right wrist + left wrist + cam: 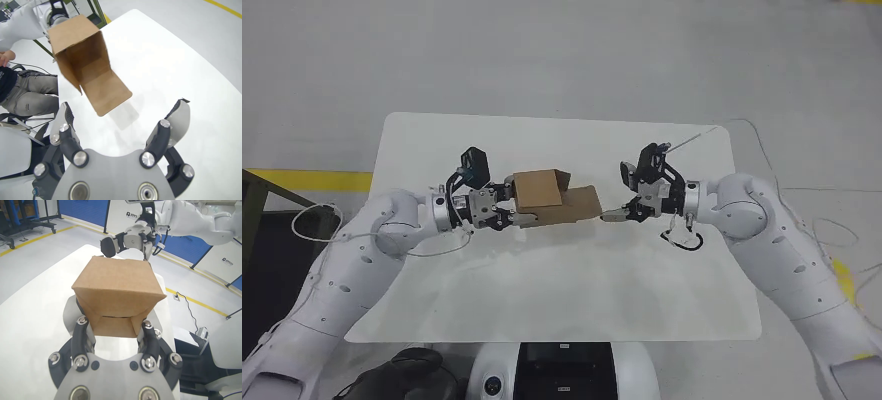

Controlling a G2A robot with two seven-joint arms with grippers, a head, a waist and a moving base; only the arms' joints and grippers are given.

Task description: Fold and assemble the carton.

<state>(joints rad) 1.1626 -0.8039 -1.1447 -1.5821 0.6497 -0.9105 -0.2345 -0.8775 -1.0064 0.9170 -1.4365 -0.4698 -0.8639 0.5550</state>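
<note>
Two sets of fingers are placed at opposite ends of one carton [540, 190]. The left fingers [69, 315] are pressed onto its near end, one against each side wall, so that it is held clear of the bench [542, 290]. The right fingers [65, 113] are spread wide, and nothing is gripped between them. From them the carton is found straight ahead, its long axis aimed at them and its open mouth turned their way. One long flap [107, 94] is seen unfolded, jutting toward them, near but not touching. The coming fold is judged to fall to the right arm, which is nearer that flap.
</note>
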